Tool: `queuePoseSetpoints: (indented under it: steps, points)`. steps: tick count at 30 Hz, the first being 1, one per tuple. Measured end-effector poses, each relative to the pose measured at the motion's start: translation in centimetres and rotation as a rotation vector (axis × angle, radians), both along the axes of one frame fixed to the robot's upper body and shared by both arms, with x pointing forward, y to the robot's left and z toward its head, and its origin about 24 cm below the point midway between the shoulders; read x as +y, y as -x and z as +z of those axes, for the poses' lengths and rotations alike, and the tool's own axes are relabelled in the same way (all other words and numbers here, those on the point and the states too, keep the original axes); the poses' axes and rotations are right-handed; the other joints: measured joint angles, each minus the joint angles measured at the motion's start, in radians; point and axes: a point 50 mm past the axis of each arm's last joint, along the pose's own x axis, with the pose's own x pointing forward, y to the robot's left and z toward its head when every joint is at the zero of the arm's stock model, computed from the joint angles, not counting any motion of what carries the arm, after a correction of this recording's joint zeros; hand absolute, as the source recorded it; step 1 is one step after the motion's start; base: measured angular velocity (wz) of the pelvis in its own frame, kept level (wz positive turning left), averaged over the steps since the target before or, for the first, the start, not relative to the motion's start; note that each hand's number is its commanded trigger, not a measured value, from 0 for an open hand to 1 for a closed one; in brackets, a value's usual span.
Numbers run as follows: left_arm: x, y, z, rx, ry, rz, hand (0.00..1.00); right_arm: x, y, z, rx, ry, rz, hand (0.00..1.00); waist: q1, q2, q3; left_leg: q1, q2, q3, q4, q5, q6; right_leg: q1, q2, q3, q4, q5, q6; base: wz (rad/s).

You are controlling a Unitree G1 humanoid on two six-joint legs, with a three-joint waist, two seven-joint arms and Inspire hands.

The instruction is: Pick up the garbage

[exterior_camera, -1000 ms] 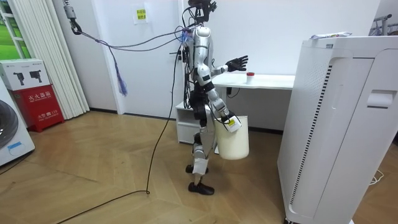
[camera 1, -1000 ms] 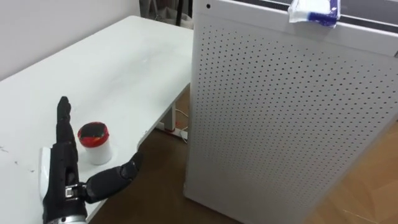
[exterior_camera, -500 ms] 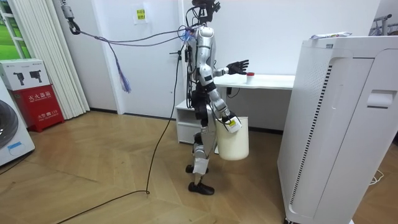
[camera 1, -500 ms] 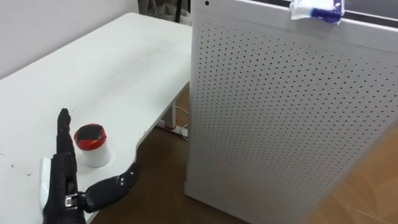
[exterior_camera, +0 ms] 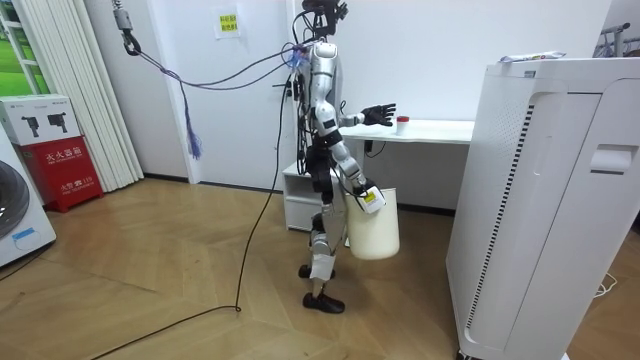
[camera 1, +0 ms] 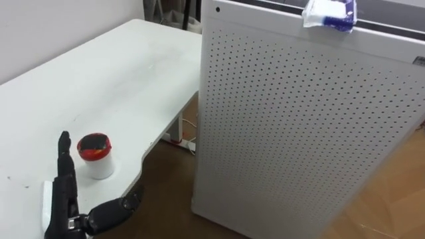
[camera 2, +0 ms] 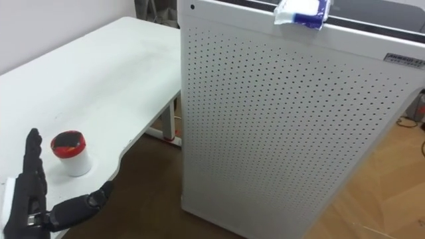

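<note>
A small white cup with a red lid (camera 1: pixel 96 156) stands near the front edge of the white table (camera 1: pixel 119 73). My left hand (camera 1: pixel 66 202) is open just behind and beside the cup, fingers straight ahead and thumb spread, not touching it. A crumpled blue-and-white wrapper (camera 1: pixel 329 13) lies on top of the tall white perforated cabinet (camera 1: pixel 299 133). In the room view I stand at the table's end, with my left hand (exterior_camera: pixel 378 114) out over it. My right hand (exterior_camera: pixel 362 196) hangs low, shut on a white bucket (exterior_camera: pixel 373 228).
The perforated cabinet (exterior_camera: pixel 540 200) stands close to the table's right, with a narrow strip of wooden floor (camera 1: pixel 166 179) between them. A low white unit (exterior_camera: pixel 298 200) sits under the table. A red box (exterior_camera: pixel 58 150) and a washing machine (exterior_camera: pixel 15 225) stand far off.
My left hand has sunk a little and drawn back from the cup. The eye view has shifted slightly. The bucket still hangs from my right hand.
</note>
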Motion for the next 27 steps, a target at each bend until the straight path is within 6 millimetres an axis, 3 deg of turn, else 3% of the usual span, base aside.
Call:
queuePoseSetpoints:
  steps: [22, 27]
  points:
    - [1.3, -0.3, 0.2, -0.034, 0.05, 0.127, 0.0, 0.3, 0.3, -0.1, 0.012, 0.0, 0.016, 1.0, 0.002, -0.001, 0.0006, 0.002, 0.004, 0.002, 0.004, 0.0, -0.001, -0.001, 0.003, -0.001, -0.001, 0.0, 0.0, 0.0]
    - [1.4, -0.7, 0.5, -0.056, 0.064, 0.147, 0.0, 0.9, 0.5, -0.3, 0.021, -0.011, 0.035, 1.0, -0.002, -0.012, -0.002, 0.008, 0.004, 0.005, 0.007, 0.0, -0.001, 0.0, 0.0, 0.001, 0.0, 0.0, 0.0, 0.0]
